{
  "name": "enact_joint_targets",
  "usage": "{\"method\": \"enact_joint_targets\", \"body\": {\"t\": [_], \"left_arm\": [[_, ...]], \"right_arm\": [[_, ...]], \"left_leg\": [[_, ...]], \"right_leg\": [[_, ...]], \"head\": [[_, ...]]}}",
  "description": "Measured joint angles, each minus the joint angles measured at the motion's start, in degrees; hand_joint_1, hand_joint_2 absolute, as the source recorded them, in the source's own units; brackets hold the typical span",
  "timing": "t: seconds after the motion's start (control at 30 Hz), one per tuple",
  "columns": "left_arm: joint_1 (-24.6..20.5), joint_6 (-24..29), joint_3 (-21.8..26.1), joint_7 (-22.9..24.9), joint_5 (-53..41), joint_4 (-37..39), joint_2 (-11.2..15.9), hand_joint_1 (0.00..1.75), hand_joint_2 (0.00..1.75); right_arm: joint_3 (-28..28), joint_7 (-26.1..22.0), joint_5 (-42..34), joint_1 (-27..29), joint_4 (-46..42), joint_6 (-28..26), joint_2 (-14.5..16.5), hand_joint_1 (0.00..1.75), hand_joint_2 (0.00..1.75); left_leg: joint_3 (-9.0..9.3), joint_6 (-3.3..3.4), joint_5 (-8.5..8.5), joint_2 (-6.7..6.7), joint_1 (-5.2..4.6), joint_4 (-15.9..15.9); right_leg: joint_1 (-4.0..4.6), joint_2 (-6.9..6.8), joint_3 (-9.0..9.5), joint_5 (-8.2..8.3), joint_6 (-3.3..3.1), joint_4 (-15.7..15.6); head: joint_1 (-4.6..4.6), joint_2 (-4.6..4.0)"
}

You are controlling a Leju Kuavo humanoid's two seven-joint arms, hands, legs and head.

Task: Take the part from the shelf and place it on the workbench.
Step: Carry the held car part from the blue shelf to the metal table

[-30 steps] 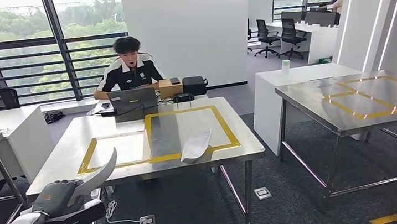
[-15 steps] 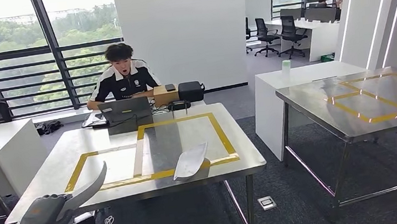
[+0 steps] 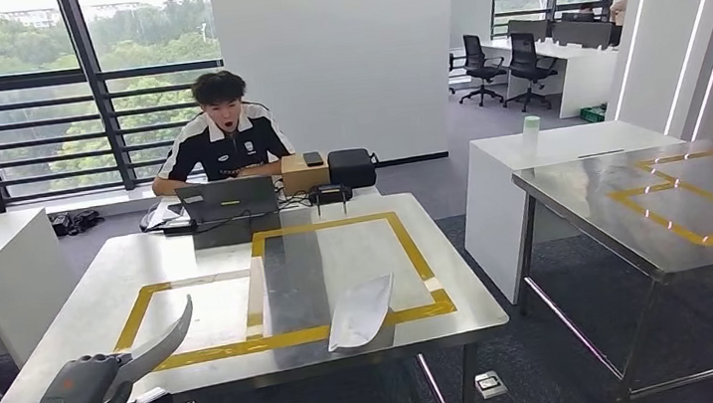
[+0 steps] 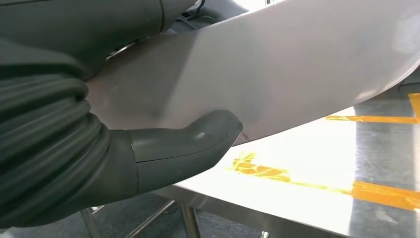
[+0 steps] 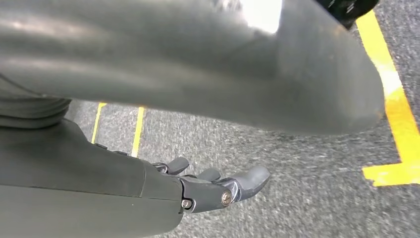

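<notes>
My left hand [image 3: 88,392] sits at the lower left of the head view, in front of the near left corner of the steel workbench [image 3: 75,321]. It grips a white curved blade-like part [image 3: 165,342] that points up over the table edge. In the left wrist view the thumb [image 4: 190,144] presses on the broad white part [image 4: 277,69] above the yellow tape. A second white part [image 3: 360,311] lies on the workbench across the front tape line. My right hand [image 5: 218,188] hangs over grey carpet, holding nothing, its fingers loosely apart.
A person sits behind the workbench at a laptop [image 3: 227,198], beside a cardboard box [image 3: 304,175] and a black case [image 3: 351,168]. A second taped steel table [image 3: 674,213] stands to the right, with a white counter [image 3: 548,156] behind it. A floor socket [image 3: 492,384] lies under the workbench.
The whole view has shifted: the camera has come closer to the workbench and turned slightly. My left hand still holds the white part in the same pose.
</notes>
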Motion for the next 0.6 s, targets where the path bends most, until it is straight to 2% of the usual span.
{"method": "enact_joint_targets", "body": {"t": [0.03,0.1,0.13,0.17,0.2,0.27,0.33,0.37,0.43,0.47,0.5,0.53,0.57,0.6], "left_arm": [[0.1,0.0,0.0,0.0,-0.1,0.0,-0.1,1.75,1.75],[0.0,-0.1,0.0,0.0,-0.3,0.0,-0.3,1.75,1.75],[-0.1,-0.2,0.0,0.0,-0.5,-0.1,-0.4,1.75,1.75],[-0.2,-0.3,0.0,0.0,-0.6,-0.1,-0.5,1.75,1.75],[-0.2,-0.4,-0.1,0.0,-0.7,-0.1,-0.7,1.75,1.75],[-0.2,-0.4,-0.1,0.0,-0.7,-0.2,-0.8,1.75,1.75],[-0.1,-0.3,-0.1,0.0,-0.7,-0.3,-0.8,1.75,1.75],[0.0,-0.3,-0.1,0.1,-0.6,-0.3,-0.8,1.75,1.75],[0.5,-0.2,-0.1,0.1,-0.6,-0.2,-0.8,1.75,1.75],[0.8,-0.2,-0.1,0.1,-0.6,-0.2,-0.8,1.75,1.75],[1.0,-0.2,-0.1,0.1,-0.6,-0.1,-0.8,1.75,1.75],[1.1,-0.1,-0.1,0.1,-0.6,-0.1,-0.8,1.75,1.75],[1.2,-0.1,-0.1,0.1,-0.5,-0.1,-0.7,1.75,1.75],[1.1,-0.1,-0.1,0.1,-0.5,-0.1,-0.7,1.75,1.75]], "right_arm": [[0.0,0.0,0.0,0.0,0.0,0.0,0.0,0.0,0.0],[0.0,0.0,0.0,0.1,0.0,0.0,0.0,0.0,0.0],[0.0,0.0,0.0,0.2,0.0,0.0,0.0,0.0,0.0],[0.0,0.1,0.0,0.3,0.0,0.0,0.0,0.0,0.0],[0.0,0.1,0.0,0.3,0.0,0.0,0.0,0.0,0.0],[0.0,0.1,0.0,0.1,0.0,0.0,0.0,0.0,0.0],[0.0,0.0,0.0,-0.1,0.0,0.0,0.0,0.0,0.0],[0.0,0.0,0.0,-0.1,0.0,0.0,0.0,0.0,0.0],[0.0,0.0,0.0,0.0,0.0,0.0,-0.1,0.0,0.0],[-0.1,0.0,0.0,0.0,0.0,0.0,-0.1,0.0,0.0],[-0.1,0.0,0.0,0.1,0.0,0.0,-0.1,0.0,0.0],[-0.1,0.0,0.0,0.1,0.0,0.0,0.0,0.0,0.0],[-0.1,0.0,0.0,0.1,0.0,0.0,0.0,0.0,0.0],[-0.1,0.0,0.0,0.1,0.0,0.0,0.0,0.0,0.0]], "left_leg": [[1.04,-0.08,-0.85,-0.02,-0.05,0.0],[2.64,-0.4,-2.5,-0.02,-0.18,0.1],[3.17,-0.65,-3.25,-0.09,-0.27,0.1],[3.69,-0.94,-3.8,-0.22,-0.33,0.3],[4.2,-1.28,-4.07,-0.37,-0.37,0.7],[3.37,-1.89,-3.48,-0.36,-0.21,3.1],[-0.19,-2.32,-2.74,-0.09,-0.07,8.5],[-2.41,-2.46,-3.3,0.0,-0.05,11.6],[-6.36,-2.6,-6.78,0.05,-0.02,15.5],[-7.58,-2.62,-8.42,0.05,-0.03,15.8],[-8.15,-2.56,-8.99,0.05,-0.05,14.8],[-8.12,-2.39,-8.0,0.06,-0.11,12.5],[-7.7,-2.1,-5.26,0.08,-0.23,9.4],[-7.23,-1.76,-1.29,0.09,-0.44,5.6]], "right_leg": [[0.0,-0.01,-0.05,1.74,-0.21,-2.7],[0.16,-0.03,0.44,9.31,-0.8,-9.5],[0.27,-0.05,0.78,12.6,-1.01,-11.9],[0.34,-0.05,1.09,14.57,-1.23,-13.4],[0.45,-0.07,1.47,14.82,-1.44,-13.9],[0.4,-0.12,2.7,14.26,-2.14,-14.0],[0.38,-0.12,3.98,13.35,-2.84,-14.1],[0.39,-0.07,4.62,12.75,-3.08,-14.1],[0.39,0.09,6.18,11.34,-3.28,-14.1],[0.4,0.18,7.12,10.56,-3.28,-14.1],[0.41,0.24,8.16,9.75,-3.25,-14.1],[0.42,0.28,9.22,8.93,-3.21,-14.1],[0.42,0.3,10.02,8.13,-3.15,-14.2],[0.49,0.34,10.78,7.35,-3.01,-14.1]], "head": [[0.01,0.0],[-0.01,0.0],[-0.03,0.0],[-0.04,0.0],[-0.07,0.0],[-0.1,0.0],[-0.11,0.0],[-0.12,0.0],[-0.13,0.0],[-0.12,0.0],[-0.13,0.0],[-0.13,0.0],[-0.13,0.0],[-0.15,-0.01]]}}
